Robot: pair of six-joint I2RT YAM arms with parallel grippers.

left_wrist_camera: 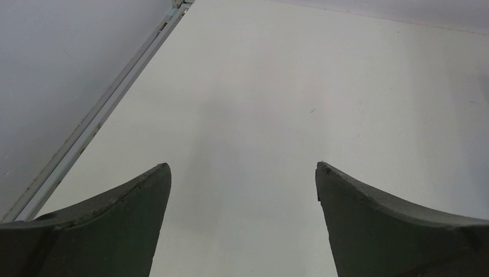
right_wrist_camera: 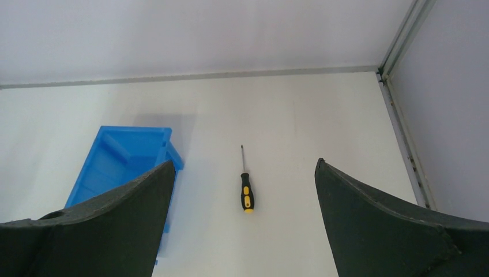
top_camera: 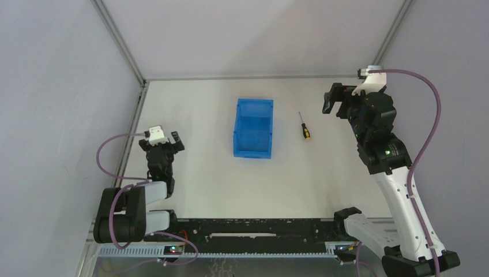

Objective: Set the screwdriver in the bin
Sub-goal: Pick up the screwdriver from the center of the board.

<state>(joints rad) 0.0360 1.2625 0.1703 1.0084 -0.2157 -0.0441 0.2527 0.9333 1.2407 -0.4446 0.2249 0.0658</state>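
Observation:
The blue bin (top_camera: 254, 128) stands open-topped in the middle of the table; it shows at the left in the right wrist view (right_wrist_camera: 121, 164). The small black-and-yellow screwdriver (top_camera: 304, 128) lies flat on the table to the bin's right, its shaft pointing away from the arms. In the right wrist view the screwdriver (right_wrist_camera: 246, 187) lies ahead, between my fingers' lines. My right gripper (top_camera: 333, 103) is open and empty, raised to the right of the screwdriver. My left gripper (top_camera: 167, 142) is open and empty at the table's left, far from both; its view shows bare table.
A metal frame rail (top_camera: 131, 124) runs along the table's left edge, also in the left wrist view (left_wrist_camera: 98, 112). Grey walls close the back and sides. A black rail (top_camera: 254, 228) crosses the near edge between the arm bases.

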